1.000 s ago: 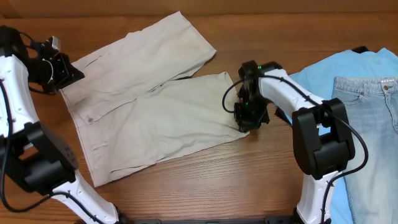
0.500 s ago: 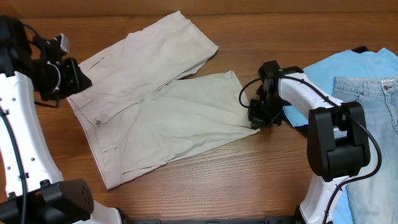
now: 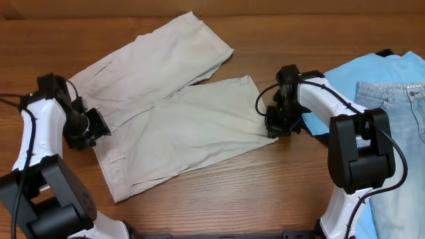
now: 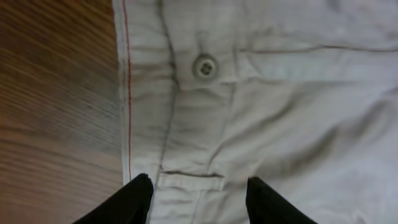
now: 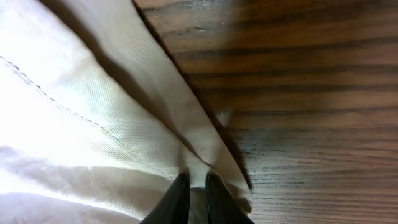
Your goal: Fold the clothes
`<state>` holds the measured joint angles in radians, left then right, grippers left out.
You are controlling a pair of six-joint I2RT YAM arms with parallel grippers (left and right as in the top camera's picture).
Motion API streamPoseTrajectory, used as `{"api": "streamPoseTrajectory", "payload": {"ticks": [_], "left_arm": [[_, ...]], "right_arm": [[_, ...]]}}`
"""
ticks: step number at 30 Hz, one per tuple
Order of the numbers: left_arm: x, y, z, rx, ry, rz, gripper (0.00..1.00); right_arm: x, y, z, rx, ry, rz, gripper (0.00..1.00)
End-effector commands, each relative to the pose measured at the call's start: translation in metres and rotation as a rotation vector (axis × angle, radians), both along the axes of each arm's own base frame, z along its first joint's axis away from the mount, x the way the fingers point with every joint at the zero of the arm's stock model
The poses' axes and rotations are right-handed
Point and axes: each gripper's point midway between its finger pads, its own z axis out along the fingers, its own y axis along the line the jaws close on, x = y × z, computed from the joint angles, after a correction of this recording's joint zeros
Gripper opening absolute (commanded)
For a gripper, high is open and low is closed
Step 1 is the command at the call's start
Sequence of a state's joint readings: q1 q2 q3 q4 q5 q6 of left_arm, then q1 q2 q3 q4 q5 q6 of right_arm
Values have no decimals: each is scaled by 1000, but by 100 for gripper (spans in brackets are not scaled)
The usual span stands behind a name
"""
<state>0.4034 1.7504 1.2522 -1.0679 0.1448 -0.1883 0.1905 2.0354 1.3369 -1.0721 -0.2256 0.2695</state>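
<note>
the khaki shorts (image 3: 166, 126) lie spread flat on the wooden table (image 3: 265, 192), with the waistband under the left gripper (image 3: 89, 129) and one leg's end at the right gripper (image 3: 277, 127). the left jaws stand apart just over the waistband. a belt loop (image 4: 189, 180) lies between them, the button (image 4: 205, 65) sits a little ahead, and there's bare wood off to one side. the right jaws are pressed nearly together, pinching the hem corner of that leg. beyond the right gripper, away from the shorts, lie a light blue t-shirt (image 3: 345, 73) and jeans (image 3: 398, 126).
</note>
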Motion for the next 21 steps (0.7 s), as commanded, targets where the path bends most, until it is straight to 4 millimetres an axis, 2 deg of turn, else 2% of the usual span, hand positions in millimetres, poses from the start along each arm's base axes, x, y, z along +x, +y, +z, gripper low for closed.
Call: {"api": "streamPoseTrajectory", "payload": {"ticks": [1, 4, 6, 13, 16, 17, 20, 21], "left_arm": [[-7, -1, -13, -7, -4, -26, 55], [-9, -1, -23, 3, -12, -64, 63], [-5, -1, -28, 3, -38, -67, 65], [-9, 0, -51, 32, -54, -67, 64], [-1, -2, -55, 24, -100, -69, 57], [0, -3, -56, 17, -110, -72, 53], [1, -2, -55, 20, -116, -72, 30], [4, -1, -55, 24, -125, -72, 27]], "right_arm": [[-13, -19, -23, -92, 54, 31, 14], [-13, -19, -23, -92, 54, 31, 14], [-13, -19, -23, -92, 54, 31, 15], [-13, -19, -23, -92, 54, 31, 15], [-13, -19, -23, -92, 54, 31, 15], [-13, -19, -23, -92, 54, 31, 15], [-13, -19, -23, -92, 54, 31, 15], [-13, -19, -23, -92, 54, 31, 14]]}}
